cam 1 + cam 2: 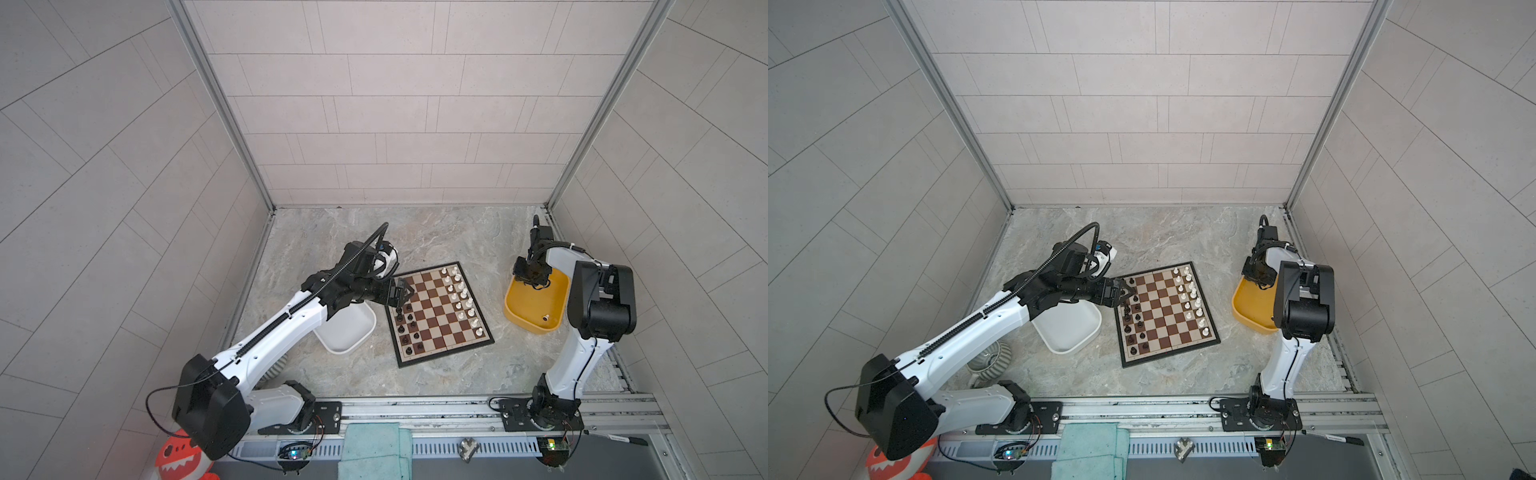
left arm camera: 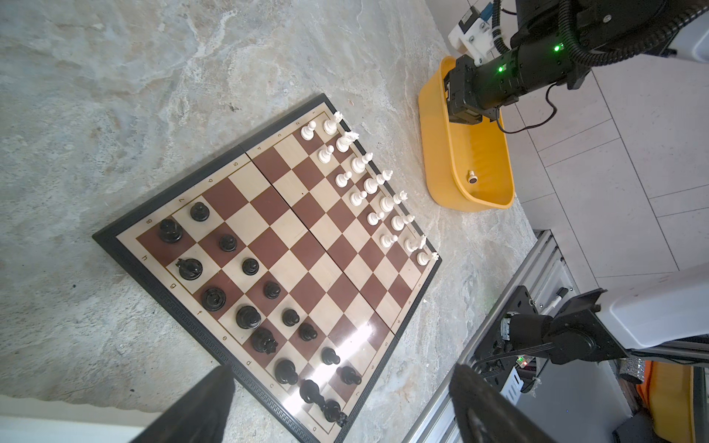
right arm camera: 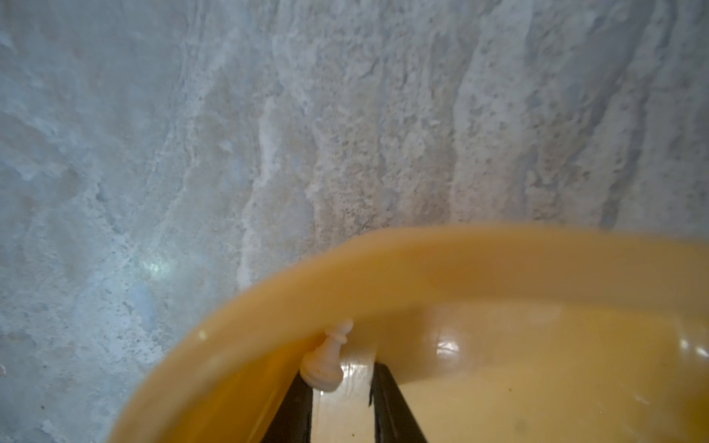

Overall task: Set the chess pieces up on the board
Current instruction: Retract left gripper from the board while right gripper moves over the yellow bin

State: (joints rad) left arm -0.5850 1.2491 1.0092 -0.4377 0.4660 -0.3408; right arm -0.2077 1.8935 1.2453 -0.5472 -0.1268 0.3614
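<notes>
The board [image 1: 439, 314] [image 1: 1163, 314] [image 2: 307, 245] lies mid-table. Black chess pieces [image 1: 409, 326] [image 2: 249, 318] stand in two rows along its left side, white ones [image 1: 462, 296] [image 2: 368, 184] along its right side. My left gripper [image 1: 401, 297] [image 1: 1124, 296] [image 2: 341, 379] hovers open over the black rows' far end, holding nothing. My right gripper [image 1: 534, 284] [image 3: 341, 377] reaches into the yellow tub [image 1: 524, 323] [image 3: 460, 261], jaws narrowly apart. A white pawn [image 3: 324, 360] leans on the tub wall, touching one fingertip [image 3: 303, 383]. Another white pawn [image 1: 546, 318] [image 2: 472, 177] lies at the tub's near end.
A white tub [image 1: 349, 332] [image 1: 1067, 332] sits left of the board under my left arm. A striped round object [image 1: 990, 361] stands near the left arm base. A teal cloth [image 1: 374, 449] and a pen [image 1: 615, 438] lie on the front rail.
</notes>
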